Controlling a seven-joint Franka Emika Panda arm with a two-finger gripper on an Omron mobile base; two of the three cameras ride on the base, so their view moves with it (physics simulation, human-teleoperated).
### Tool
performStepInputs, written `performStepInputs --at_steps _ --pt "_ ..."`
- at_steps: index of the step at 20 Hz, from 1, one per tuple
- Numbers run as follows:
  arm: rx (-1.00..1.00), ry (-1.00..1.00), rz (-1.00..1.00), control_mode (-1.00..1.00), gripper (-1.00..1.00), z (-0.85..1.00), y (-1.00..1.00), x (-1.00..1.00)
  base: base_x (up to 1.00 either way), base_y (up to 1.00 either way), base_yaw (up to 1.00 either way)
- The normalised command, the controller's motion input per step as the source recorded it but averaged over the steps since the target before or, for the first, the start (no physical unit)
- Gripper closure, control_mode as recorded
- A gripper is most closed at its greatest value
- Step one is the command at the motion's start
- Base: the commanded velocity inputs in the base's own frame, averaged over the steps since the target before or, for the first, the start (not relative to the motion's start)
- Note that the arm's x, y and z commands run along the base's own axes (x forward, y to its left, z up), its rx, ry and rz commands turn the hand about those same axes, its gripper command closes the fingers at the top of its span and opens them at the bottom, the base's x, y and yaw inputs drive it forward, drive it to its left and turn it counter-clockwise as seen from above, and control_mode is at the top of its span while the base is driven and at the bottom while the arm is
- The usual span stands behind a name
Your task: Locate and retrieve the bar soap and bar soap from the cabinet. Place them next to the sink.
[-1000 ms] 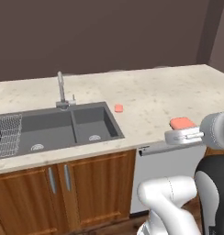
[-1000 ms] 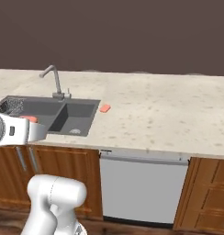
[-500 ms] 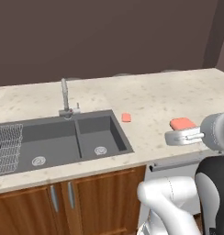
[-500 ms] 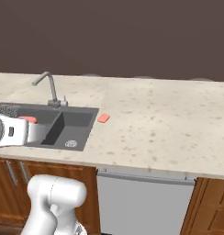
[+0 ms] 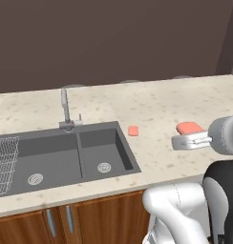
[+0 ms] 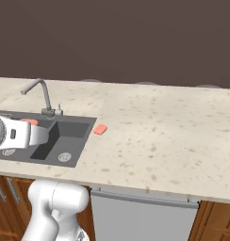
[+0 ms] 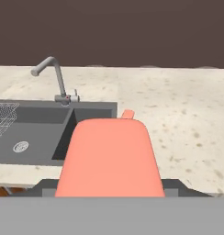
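One salmon-pink bar soap (image 5: 133,130) (image 6: 100,129) (image 7: 128,114) lies flat on the speckled counter, just right of the dark grey sink (image 5: 51,157) (image 6: 65,136) (image 7: 40,128). My gripper (image 5: 186,136) (image 6: 30,127) (image 7: 109,183) is shut on the second bar soap (image 5: 189,127) (image 6: 28,122) (image 7: 109,158), held above the counter's front edge, to the right of the sink. The hand view looks over this held bar toward the sink's silver faucet (image 5: 65,107) (image 6: 41,94) (image 7: 54,75). The cabinet is below the sink.
A wire dish rack (image 5: 4,159) (image 7: 3,119) sits in the sink's left basin. Wooden counter doors with short silver handles (image 5: 56,221) stand below the sink, and a grey dishwasher front (image 6: 140,219) lies to their right. A dark wall backs the counter.
The whole scene has slid down and grown larger in both base views, so the base has driven forward toward the counter. The gripper stays shut on its bar soap.
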Motion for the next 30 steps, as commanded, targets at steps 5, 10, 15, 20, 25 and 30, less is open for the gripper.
performStepInputs --at_steps 5,10,15,20,25,30 --pt "0.0 0.0 0.0 1.0 1.0 0.0 0.0 0.0 0.0 -0.01 0.0" --pt "0.0 0.0 0.0 1.0 1.0 0.0 0.0 0.0 0.0 0.0 0.0" --pt "0.0 0.0 0.0 -1.0 1.0 0.0 0.0 0.02 0.0 0.0 0.0" --pt "-0.01 0.02 0.0 -1.0 1.0 -0.01 -0.12 0.3 0.0 0.0 0.0" --pt "-0.05 0.14 0.0 -1.0 1.0 -0.09 -0.2 0.54 0.0 0.0 0.0" --pt "-0.06 0.15 -0.01 -1.0 1.0 -0.47 -0.17 0.51 0.0 0.0 0.0"
